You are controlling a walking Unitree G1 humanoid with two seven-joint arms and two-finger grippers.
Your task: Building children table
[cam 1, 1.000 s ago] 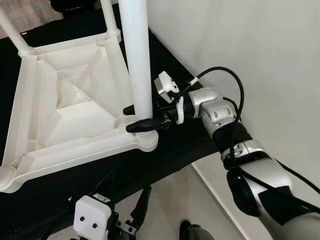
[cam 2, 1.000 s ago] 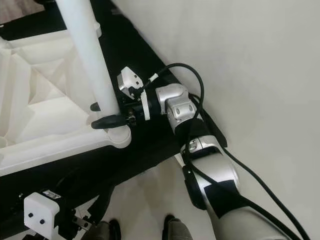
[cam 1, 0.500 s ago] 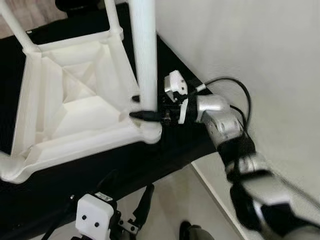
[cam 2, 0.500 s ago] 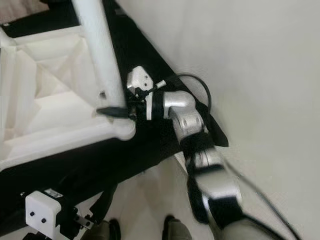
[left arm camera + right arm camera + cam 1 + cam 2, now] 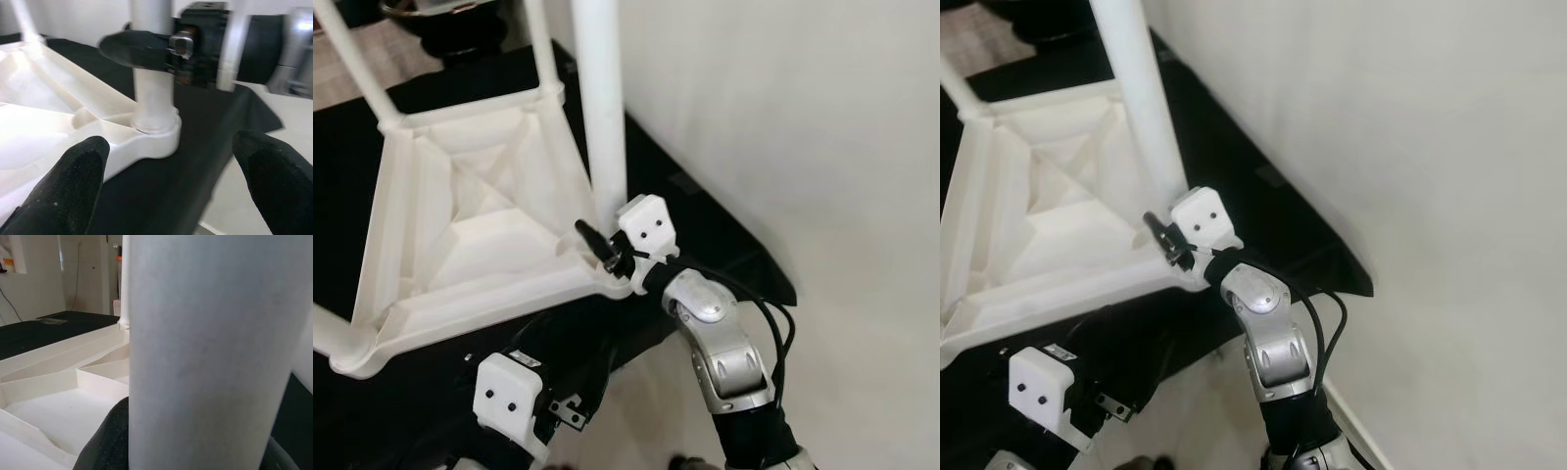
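A white plastic children's table (image 5: pixel 460 235) lies upside down on a black-covered surface (image 5: pixel 705 220), its legs pointing up. My right gripper (image 5: pixel 600 247) is at the foot of the near right leg (image 5: pixel 600 117), just above the corner socket (image 5: pixel 155 134), and is shut on that leg. In the right wrist view the leg (image 5: pixel 210 352) stands very close, with one black finger (image 5: pixel 110 445) beside it. My left gripper (image 5: pixel 171 147) hangs low in front of the same corner, open, its fingertips (image 5: pixel 83 166) wide apart and holding nothing.
Two more legs (image 5: pixel 540 44) (image 5: pixel 352 59) stand at the table's far corners. A plain white wall (image 5: pixel 783 117) runs close along the right of the black surface. Pale floor (image 5: pixel 1205 401) lies below the surface's near edge.
The right forearm has swung from the right side round to the near side of the corner, while its gripper stayed at the leg's foot. The head camera has also shifted.
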